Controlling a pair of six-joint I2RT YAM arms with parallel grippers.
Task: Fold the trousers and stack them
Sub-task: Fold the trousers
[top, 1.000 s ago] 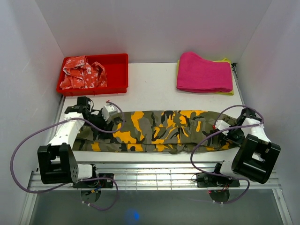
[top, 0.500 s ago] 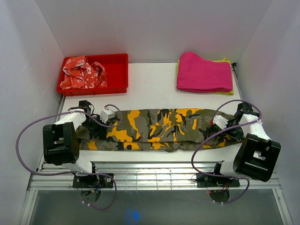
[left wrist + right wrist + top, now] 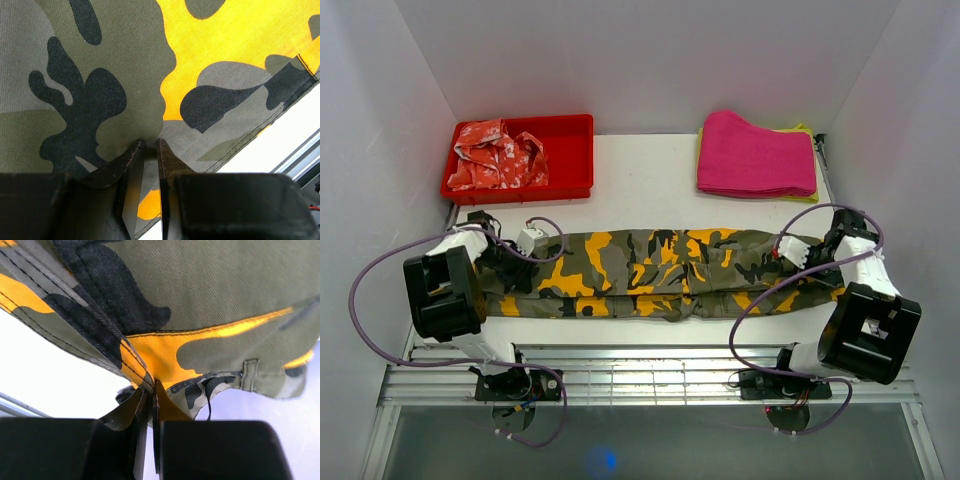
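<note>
The camouflage trousers (image 3: 660,272) lie stretched in a long band across the near half of the white table (image 3: 640,200). My left gripper (image 3: 508,268) is at their left end. In the left wrist view its fingers (image 3: 131,160) are slightly apart over the flat olive and black cloth (image 3: 125,60), so my left gripper (image 3: 150,146) is not shut on it. My right gripper (image 3: 798,262) holds the right end. Seen from the right wrist, my right gripper (image 3: 150,385) is clamped on the stitched hem of the trousers (image 3: 200,290), beside a belt loop (image 3: 250,374).
A red tray (image 3: 575,122) at the back left holds a crumpled red-and-white garment (image 3: 498,155). A folded pink cloth (image 3: 755,152) lies at the back right on a yellow one (image 3: 807,130). White walls close in both sides. A metal rack (image 3: 650,375) runs along the near edge.
My left jaws have nearly closed over the cloth and the left arm has moved leftward. The right gripper has drawn slightly back. The trousers now lie longer, flatter and a little farther back.
</note>
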